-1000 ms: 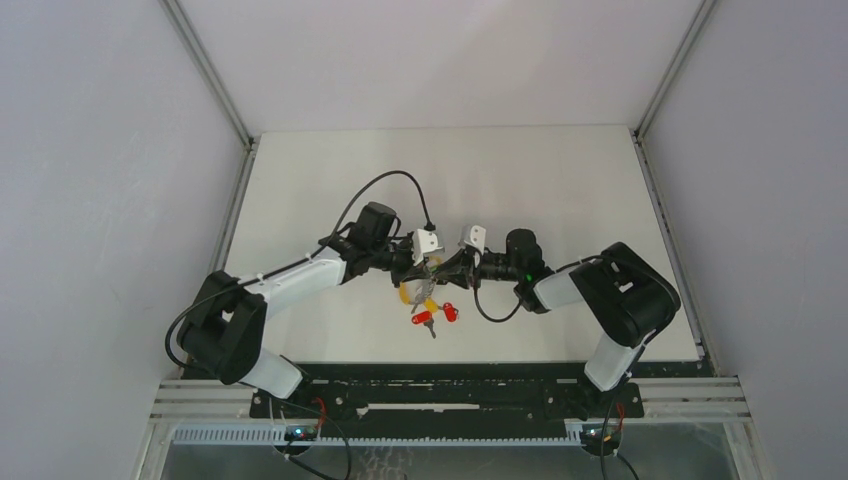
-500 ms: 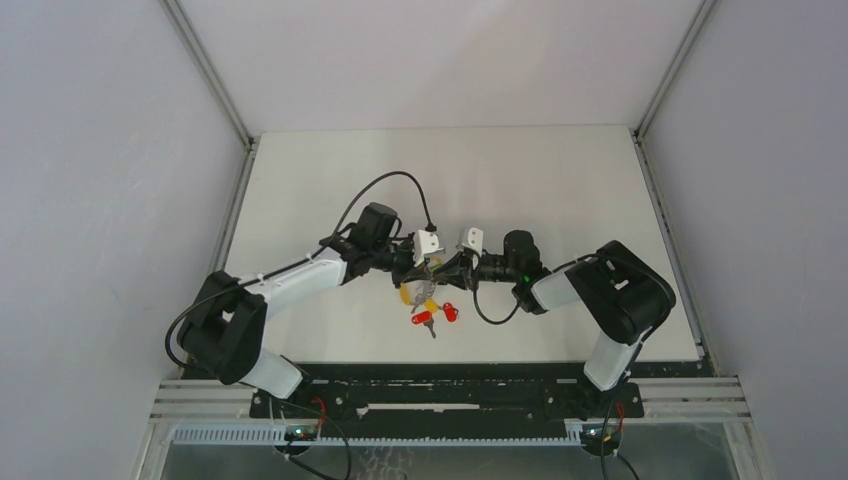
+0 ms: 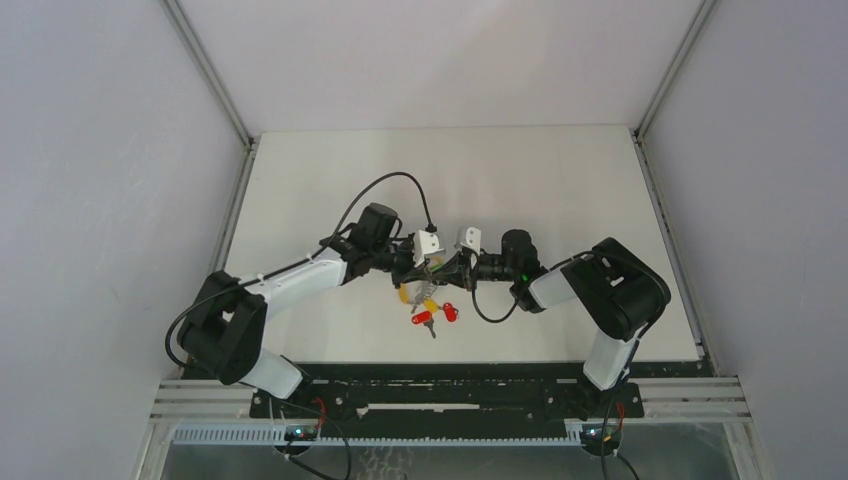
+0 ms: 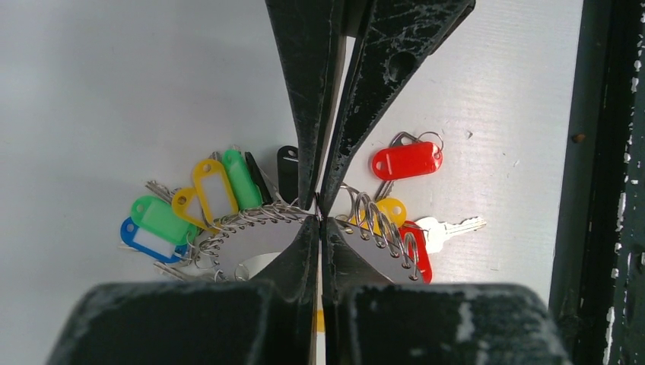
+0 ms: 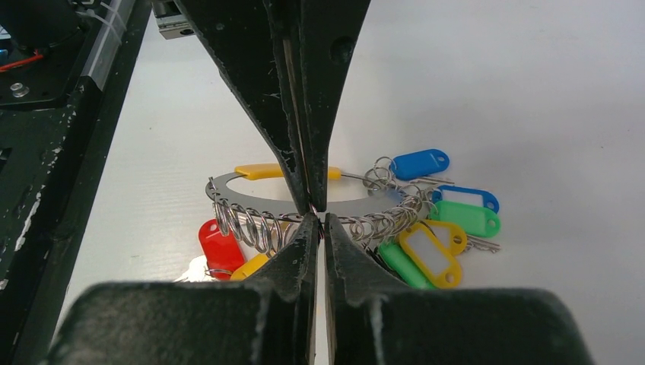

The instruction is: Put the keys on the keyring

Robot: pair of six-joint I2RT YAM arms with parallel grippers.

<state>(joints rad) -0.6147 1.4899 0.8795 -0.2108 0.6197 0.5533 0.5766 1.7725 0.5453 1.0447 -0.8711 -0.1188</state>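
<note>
Right gripper [image 5: 319, 220] has edged left and clamped; it faces left gripper [image 4: 319, 220] tip to tip, both pinching the keyring [image 4: 251, 239].

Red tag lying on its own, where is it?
In the left wrist view, the red tag lies on the white table, right of the left end effector and just beyond the keyring.

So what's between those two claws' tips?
The keyring: left claw and right claw both pinch one of its small wire rings, tip facing tip, seen in the left wrist view.
</note>
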